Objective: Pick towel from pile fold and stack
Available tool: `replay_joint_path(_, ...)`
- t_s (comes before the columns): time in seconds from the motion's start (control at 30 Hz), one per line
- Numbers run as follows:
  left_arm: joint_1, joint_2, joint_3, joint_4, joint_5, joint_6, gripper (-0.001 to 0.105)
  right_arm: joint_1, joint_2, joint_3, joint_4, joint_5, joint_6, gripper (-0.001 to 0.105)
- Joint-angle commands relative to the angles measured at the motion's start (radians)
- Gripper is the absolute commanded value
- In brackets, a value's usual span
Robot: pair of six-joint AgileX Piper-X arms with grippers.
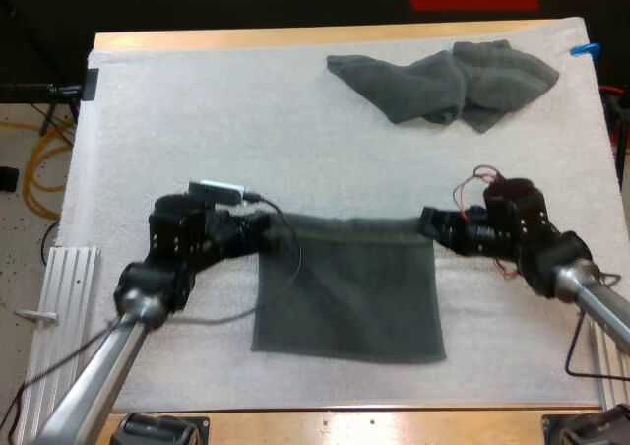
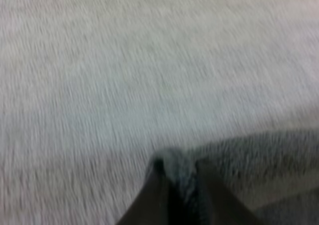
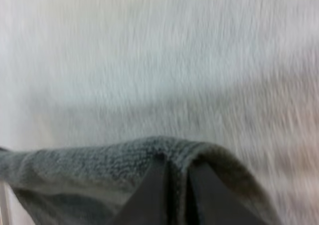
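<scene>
Dark grey-green towel (image 1: 346, 292) spreads as a rectangle over the near middle of the white mat (image 1: 177, 120). At its far edge, the left gripper (image 1: 258, 226) and the right gripper (image 1: 428, 223) each pinch one corner, fingers closed on the cloth. Farther off, a crumpled towel (image 1: 443, 86) lies near the mat's far right corner.

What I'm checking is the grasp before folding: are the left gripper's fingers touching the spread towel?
Touching. In the left wrist view the left gripper has its fingers pressed on the spread towel from both sides.
</scene>
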Motion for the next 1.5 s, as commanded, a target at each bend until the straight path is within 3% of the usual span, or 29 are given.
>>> replay_joint_path(0.0, 0.01, 0.048, -0.016, -0.084, 0.014, -0.004, 0.0, -0.019, 0.034, -0.019, -0.095, -0.032, 0.0, 0.0)
replay_joint_path(0.2, 0.014, 0.244, -0.08, -0.158, 0.013, -0.004, 0.0, -0.048, 0.202, -0.082, -0.216, -0.061, 0.025, 0.0)
replay_joint_path(0.37, 0.014, 0.323, -0.126, -0.203, 0.013, 0.0, 0.0, -0.048, 0.281, -0.146, -0.227, -0.055, 0.032, 0.001)
replay_joint_path(0.47, 0.014, 0.333, -0.156, -0.203, 0.01, 0.016, 0.005, -0.05, 0.311, -0.183, -0.227, -0.053, 0.032, 0.013)
replay_joint_path(0.53, 0.014, 0.333, -0.174, -0.203, 0.011, 0.025, 0.015, -0.053, 0.327, -0.204, -0.227, -0.053, 0.039, 0.027)
replay_joint_path(0.6, 0.014, 0.333, -0.204, -0.203, 0.011, 0.033, 0.035, -0.06, 0.341, -0.238, -0.231, -0.053, 0.04, 0.054)
replay_joint_path(0.63, 0.014, 0.333, -0.214, -0.203, 0.011, 0.036, 0.041, -0.062, 0.344, -0.249, -0.236, -0.054, 0.04, 0.061)
replay_joint_path(0.67, 0.014, 0.333, -0.234, -0.203, 0.011, 0.045, 0.055, -0.069, 0.344, -0.268, -0.255, -0.062, 0.04, 0.071)
replay_joint_path(0.7, 0.014, 0.333, -0.251, -0.203, 0.011, 0.051, 0.067, -0.075, 0.344, -0.282, -0.274, -0.062, 0.037, 0.075)
replay_joint_path(0.8, 0.014, 0.328, -0.313, -0.188, 0.012, 0.05, 0.083, -0.099, 0.335, -0.334, -0.328, -0.083, 0.03, 0.075)
replay_joint_path(0.87, 0.014, 0.307, -0.359, -0.134, 0.012, 0.052, 0.083, -0.109, 0.318, -0.365, -0.324, -0.086, 0.024, 0.075)
replay_joint_path(1.0, 0.014, 0.216, -0.414, -0.03, 0.004, 0.142, 0.08, -0.113, 0.245, -0.404, -0.276, -0.083, -0.036, 0.075)
replay_joint_path(1.13, 0.014, 0.09, -0.419, 0.064, -0.041, 0.188, 0.08, -0.113, 0.141, -0.407, -0.172, -0.075, -0.11, 0.075)
replay_joint_path(1.3, 0.014, -0.108, -0.419, 0.248, -0.103, 0.218, 0.08, -0.109, -0.04, -0.407, 0.107, 0.0, -0.264, 0.075)
replay_joint_path(1.47, 0.014, -0.274, -0.419, 0.434, -0.109, 0.251, 0.08, -0.109, -0.23, -0.407, 0.395, 0.087, -0.398, 0.075)
